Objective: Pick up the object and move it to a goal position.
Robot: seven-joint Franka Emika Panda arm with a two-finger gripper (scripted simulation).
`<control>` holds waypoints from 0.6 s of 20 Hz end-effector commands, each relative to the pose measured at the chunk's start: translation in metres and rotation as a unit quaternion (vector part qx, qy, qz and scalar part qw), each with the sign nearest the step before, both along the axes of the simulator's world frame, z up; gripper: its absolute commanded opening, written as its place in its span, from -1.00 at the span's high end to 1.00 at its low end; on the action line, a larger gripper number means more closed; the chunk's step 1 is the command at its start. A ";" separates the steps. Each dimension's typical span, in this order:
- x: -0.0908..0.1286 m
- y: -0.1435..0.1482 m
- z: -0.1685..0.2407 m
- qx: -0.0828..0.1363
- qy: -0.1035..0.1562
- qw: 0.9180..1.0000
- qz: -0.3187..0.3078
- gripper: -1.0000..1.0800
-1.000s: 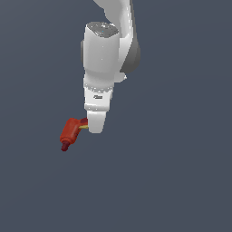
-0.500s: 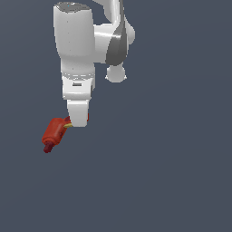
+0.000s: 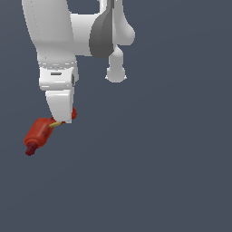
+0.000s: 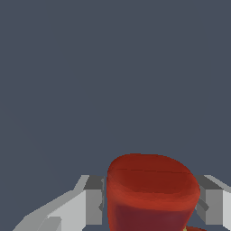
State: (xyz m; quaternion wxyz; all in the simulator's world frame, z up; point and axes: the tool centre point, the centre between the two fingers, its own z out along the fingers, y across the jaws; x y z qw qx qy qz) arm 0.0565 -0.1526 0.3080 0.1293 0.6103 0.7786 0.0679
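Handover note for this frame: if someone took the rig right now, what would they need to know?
Claw: shut on the red drill, fingers on both sides of its body in the wrist view.
Drill: hangs tilted from the claw, dark tip pointing down toward the exterior view's left.
Done: pick-up.
Left: carry to the goal; no goal marker shows in either view, so remaining distance cannot be judged.

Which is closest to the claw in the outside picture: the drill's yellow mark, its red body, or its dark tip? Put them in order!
Measured from the claw, which grips the drill:
1. Yellow mark, right beside the fingertips.
2. Red body, sticking out toward the exterior view's left.
3. Dark tip, lowest and farthest out.
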 end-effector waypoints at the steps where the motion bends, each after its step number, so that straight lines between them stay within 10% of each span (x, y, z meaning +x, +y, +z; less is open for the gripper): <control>1: 0.003 -0.006 0.008 0.002 -0.007 1.000 0.009 1.00; 12: 0.008 -0.018 0.017 0.008 -0.014 1.000 0.025 1.00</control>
